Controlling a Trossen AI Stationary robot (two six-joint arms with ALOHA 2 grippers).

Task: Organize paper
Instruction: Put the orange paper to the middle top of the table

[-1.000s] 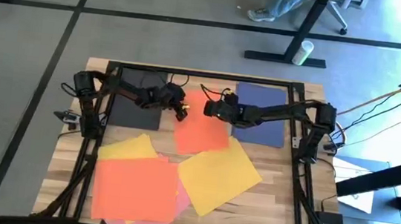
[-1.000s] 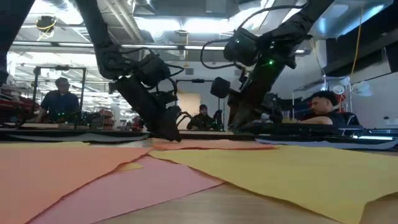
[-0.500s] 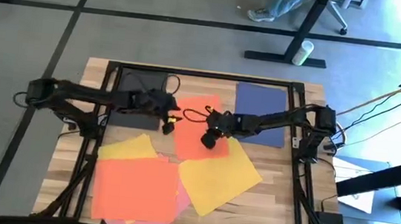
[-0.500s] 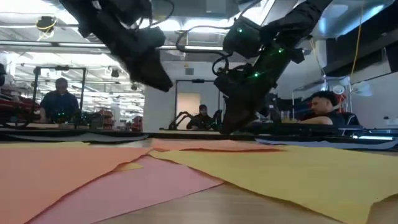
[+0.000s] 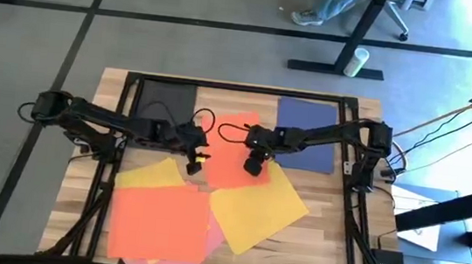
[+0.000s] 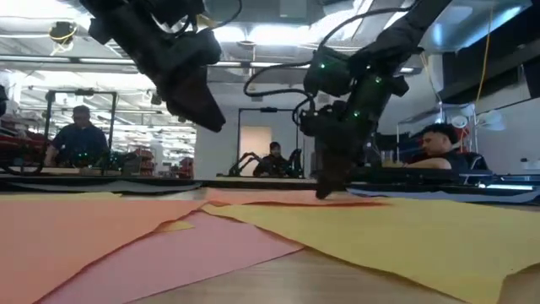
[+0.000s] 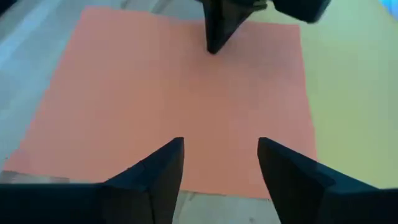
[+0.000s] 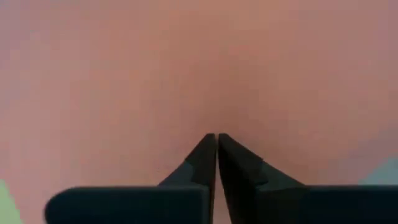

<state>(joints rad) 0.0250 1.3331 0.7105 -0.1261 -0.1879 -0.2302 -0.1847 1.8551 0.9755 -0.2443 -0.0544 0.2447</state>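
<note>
The paper lies in flat sheets on the wooden table. An orange-red sheet (image 5: 233, 140) sits mid-table, between a black sheet (image 5: 166, 100) at the far left and a navy sheet (image 5: 304, 132) at the far right. My right gripper (image 5: 253, 165) is shut, its tips down on the orange-red sheet (image 8: 186, 68). My left gripper (image 7: 221, 163) is open and raised (image 6: 201, 105) above that sheet's near left part, touching nothing. My right gripper presses its shut fingertips (image 6: 323, 191) down on the orange-red sheet's right part (image 7: 217, 59), a little in from the edge. The fingers come from above, pointing steeply down. The sheet lies flat on the table.
A yellow sheet (image 5: 256, 206) lies under the orange-red sheet's near right corner. Another yellow sheet (image 5: 149, 176), a large orange-red one (image 5: 159, 221) and a pink one (image 5: 212, 235) lie along the near side. The black arm frame (image 5: 241, 87) borders the table.
My left gripper has risen off the table and gone toward the near edge, along the orange-red sheet's left side. My right gripper has also gone toward the near edge, tipped to point steeply down and lowered its tips onto the orange-red sheet.
</note>
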